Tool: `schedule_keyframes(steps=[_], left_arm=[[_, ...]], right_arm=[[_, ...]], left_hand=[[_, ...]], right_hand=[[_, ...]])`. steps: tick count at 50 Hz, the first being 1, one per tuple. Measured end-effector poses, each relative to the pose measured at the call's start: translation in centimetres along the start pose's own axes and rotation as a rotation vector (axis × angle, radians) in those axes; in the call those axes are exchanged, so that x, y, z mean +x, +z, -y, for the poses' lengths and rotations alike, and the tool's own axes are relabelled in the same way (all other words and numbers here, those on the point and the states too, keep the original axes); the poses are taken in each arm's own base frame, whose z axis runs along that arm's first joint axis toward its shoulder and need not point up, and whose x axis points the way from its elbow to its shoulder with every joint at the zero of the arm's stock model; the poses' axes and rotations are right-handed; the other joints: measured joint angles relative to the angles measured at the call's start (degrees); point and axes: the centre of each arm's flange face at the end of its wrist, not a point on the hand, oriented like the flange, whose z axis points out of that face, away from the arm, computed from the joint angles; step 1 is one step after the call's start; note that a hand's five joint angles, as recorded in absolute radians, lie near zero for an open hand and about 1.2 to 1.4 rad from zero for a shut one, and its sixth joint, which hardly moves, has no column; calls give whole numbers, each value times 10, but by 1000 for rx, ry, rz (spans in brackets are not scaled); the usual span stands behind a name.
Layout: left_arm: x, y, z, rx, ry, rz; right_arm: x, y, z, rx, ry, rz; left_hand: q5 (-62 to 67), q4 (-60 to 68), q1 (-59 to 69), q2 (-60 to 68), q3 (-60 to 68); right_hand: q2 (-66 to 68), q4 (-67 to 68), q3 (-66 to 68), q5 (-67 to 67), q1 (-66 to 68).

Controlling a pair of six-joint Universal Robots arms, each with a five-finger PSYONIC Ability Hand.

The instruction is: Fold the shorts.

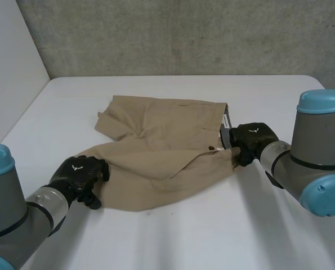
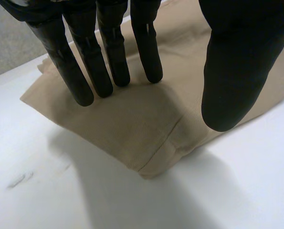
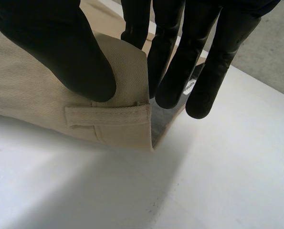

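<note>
Head view, shorts [image 1: 161,146]: khaki, lying partly folded in the middle of the white table [image 1: 212,230], the legs side by side, spread apart toward the left.
Head view, label [image 1: 226,120]: small white tag inside the waistband at the shorts' right edge; its writing is too small to read.
Head view, left hand [image 1: 77,175]: at the near left leg hem.
Head view, right hand [image 1: 251,138]: at the waistband end, just beside the label.
Left wrist view, left hand [image 2: 84,62]: released; straight fingers rest on top of the shorts [image 2: 132,129] near the stitched hem corner, and the thumb sits apart above the cloth.
Right wrist view, right hand [image 3: 60,47]: grasping the shorts [image 3: 27,95]; the thumb presses the outside of the waistband just above a belt loop [image 3: 108,116], with the fingers behind the cloth's edge.
Right wrist view, label [image 3: 189,88]: at the fingertips, with dark print I cannot read.
</note>
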Motion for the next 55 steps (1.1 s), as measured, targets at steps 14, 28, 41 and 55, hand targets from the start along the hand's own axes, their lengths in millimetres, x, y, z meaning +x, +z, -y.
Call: schedule_keyframes(steps=[14,28,41,55], left_arm=[[-4,16,-7,8,4,42],[1,23,-12,-7,7,25],[0,-5,16,54,0,14],[9,-80,41,12,-11,-98]], right_arm=[[-3,-1,-4,-13,-33,6],[-4,0,-6,-17,-37,7],[-5,-12,-2,-60,-183,23],[-7,-74,-6,-209,-432,113]], left_hand=[[-4,-3,-1,-2,-1],[194,197,205,198,196],[307,332,286,335,330],[307,333,286,336,330]], right_hand=[[0,0,0,0,0],[0,0,0,0,0],[0,0,0,0,0],[0,0,0,0,0]])
